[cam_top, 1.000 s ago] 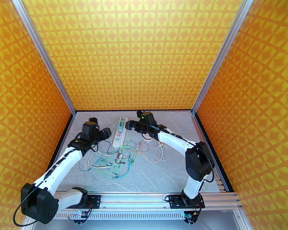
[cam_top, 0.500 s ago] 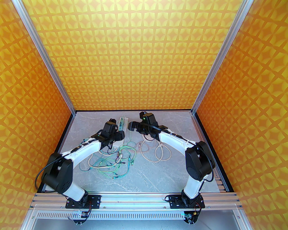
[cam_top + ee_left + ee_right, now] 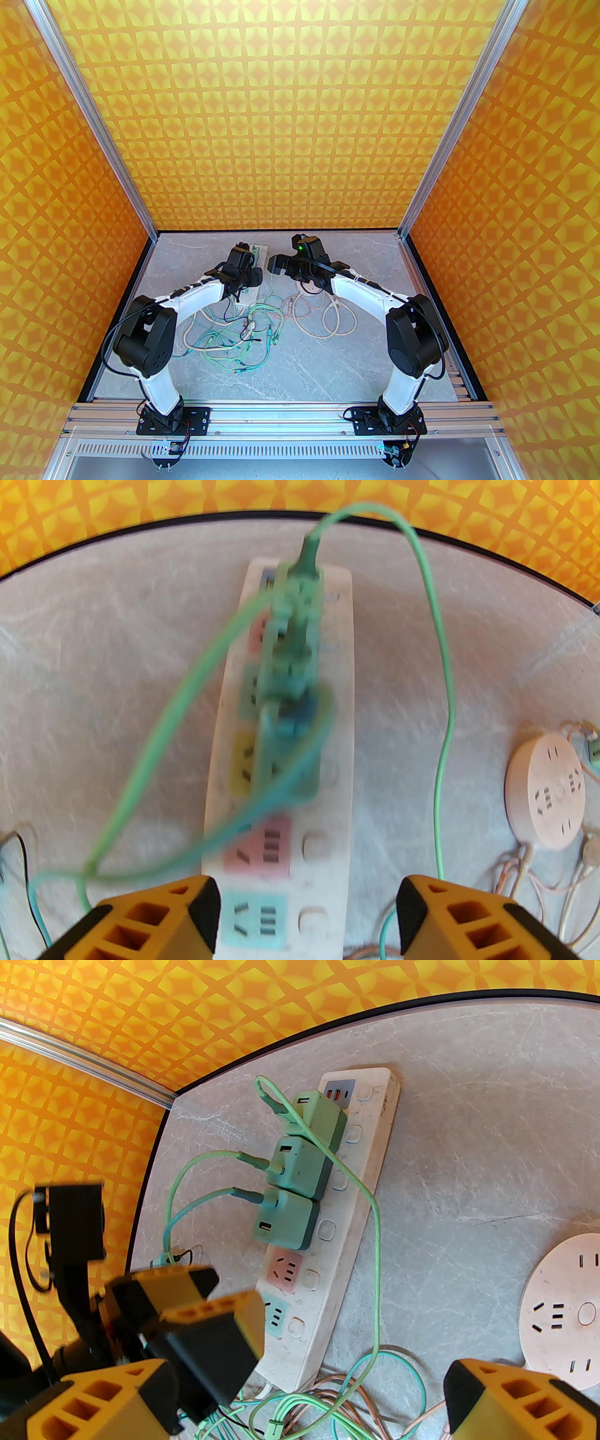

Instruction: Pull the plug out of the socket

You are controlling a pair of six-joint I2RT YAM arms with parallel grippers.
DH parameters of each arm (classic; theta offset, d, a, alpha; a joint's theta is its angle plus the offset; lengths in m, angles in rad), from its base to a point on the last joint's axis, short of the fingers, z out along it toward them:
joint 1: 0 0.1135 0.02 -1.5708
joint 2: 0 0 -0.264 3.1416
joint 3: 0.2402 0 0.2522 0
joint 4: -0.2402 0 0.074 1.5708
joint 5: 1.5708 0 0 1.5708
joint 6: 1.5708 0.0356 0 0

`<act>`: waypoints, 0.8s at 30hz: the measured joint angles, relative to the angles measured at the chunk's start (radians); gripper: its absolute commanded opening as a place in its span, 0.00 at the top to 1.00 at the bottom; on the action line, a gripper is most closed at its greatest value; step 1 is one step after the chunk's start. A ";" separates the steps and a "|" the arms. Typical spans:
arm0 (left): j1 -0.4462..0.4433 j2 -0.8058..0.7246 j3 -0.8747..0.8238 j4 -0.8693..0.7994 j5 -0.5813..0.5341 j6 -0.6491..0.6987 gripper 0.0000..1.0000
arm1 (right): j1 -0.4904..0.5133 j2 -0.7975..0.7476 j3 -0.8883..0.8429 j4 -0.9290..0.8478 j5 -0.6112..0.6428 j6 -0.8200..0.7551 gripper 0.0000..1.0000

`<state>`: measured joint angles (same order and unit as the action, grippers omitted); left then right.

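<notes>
On power strip, three green plugs

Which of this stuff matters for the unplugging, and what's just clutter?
For the job: white power strip with coloured sockets; three green cube plugs seated in it; open left tool above the strip.
Lying about: round white socket disc to the strip's right; loose tangle of green, beige and black cables.

Three green plugs are seated in a row on the white socket strip — green cables attached.
</notes>
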<state>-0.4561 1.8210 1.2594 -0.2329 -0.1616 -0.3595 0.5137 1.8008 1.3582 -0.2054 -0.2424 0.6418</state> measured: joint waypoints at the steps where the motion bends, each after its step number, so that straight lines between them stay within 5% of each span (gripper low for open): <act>1: 0.003 0.007 0.006 0.000 -0.003 0.004 0.35 | 0.000 0.000 0.001 0.000 0.000 0.000 0.02; 18: 0.033 0.208 0.135 0.006 -0.017 0.112 0.43 | 0.000 0.027 0.023 -0.002 -0.003 0.000 0.02; 24: 0.043 0.255 0.192 0.006 -0.021 0.137 0.55 | 0.000 0.047 0.040 -0.017 -0.012 0.000 0.02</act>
<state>-0.4129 2.0762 1.4513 -0.2272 -0.1822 -0.2222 0.5137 1.8477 1.3979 -0.2222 -0.2543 0.6415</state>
